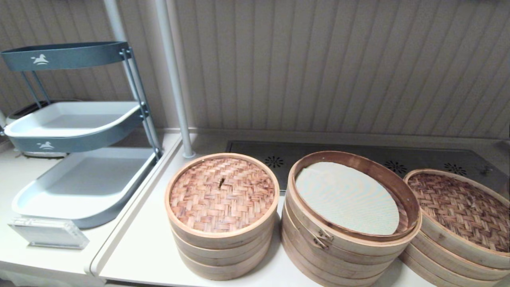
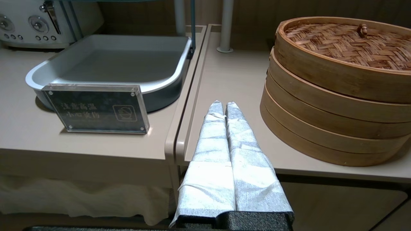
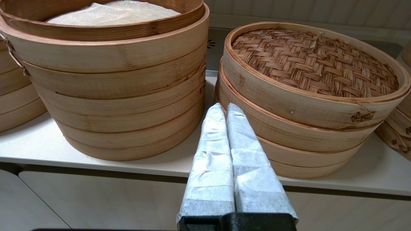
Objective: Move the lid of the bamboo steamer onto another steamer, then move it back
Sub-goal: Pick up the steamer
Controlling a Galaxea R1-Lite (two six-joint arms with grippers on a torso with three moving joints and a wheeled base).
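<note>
The wide, low steamer stack point(image 1: 462, 207) with the darker brown woven top stands at the right of the counter. It also fills the right half of the right wrist view point(image 3: 314, 61). No large light reddish-tan lid shows in any view. My right gripper point(image 3: 225, 105) is shut and empty. It hangs just off the counter's front edge and points at the gap between that stack and the taller stack with a metal clasp point(image 3: 112, 80). My left gripper point(image 2: 224, 103) is shut and empty too, at the front edge to the left of the narrower three-tier stack point(image 2: 337, 80). Neither arm appears in the head view.
The clasp stack point(image 1: 350, 239) stands uncovered with a pale mesh liner inside. The narrower stack point(image 1: 222, 194) carries its small woven lid. The edge of a further stack point(image 3: 399, 134) shows to the right. A grey tray rack point(image 1: 79, 179), an acrylic sign point(image 2: 96, 109) and a pole point(image 1: 175, 99) stand on the left.
</note>
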